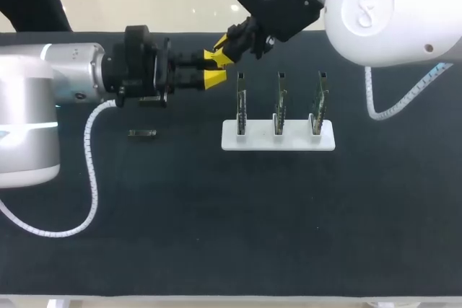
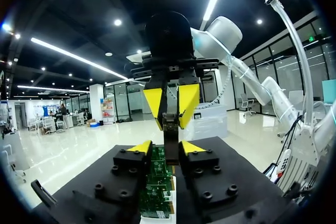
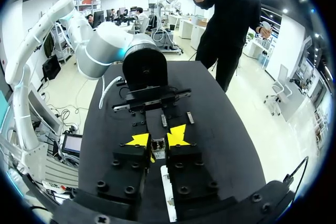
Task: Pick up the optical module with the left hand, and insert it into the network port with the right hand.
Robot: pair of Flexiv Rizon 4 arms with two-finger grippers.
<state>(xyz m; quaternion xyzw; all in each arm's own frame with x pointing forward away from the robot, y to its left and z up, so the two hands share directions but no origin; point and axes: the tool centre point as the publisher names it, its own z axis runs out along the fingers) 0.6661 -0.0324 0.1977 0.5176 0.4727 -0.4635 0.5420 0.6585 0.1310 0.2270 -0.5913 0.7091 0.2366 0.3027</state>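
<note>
Left wrist view: a small dark metal optical module (image 2: 171,135) runs from btw the left gripper (image 2: 167,148) jaws straight ahead into the right gripper (image 2: 170,103), which faces it tip to tip. The right jaws are narrow, clamped on the module's far end from both sides. The left jaws are slightly parted. The module's near end lies btw them, close to 1 finger, w/ a slit of green showing on the other side, so no 2-sided grip there. Head view: both tip pairs meet up off the black table mat (image 1: 216,214). Ahead of & below the left jaws is a white plastic stand (image 1: 278,141) w/ 3 upright green circuit boards (image 1: 241,102). 2 spare dark modules (image 1: 142,133) lie on the mat behind the left jaws, apart from each other.
</note>
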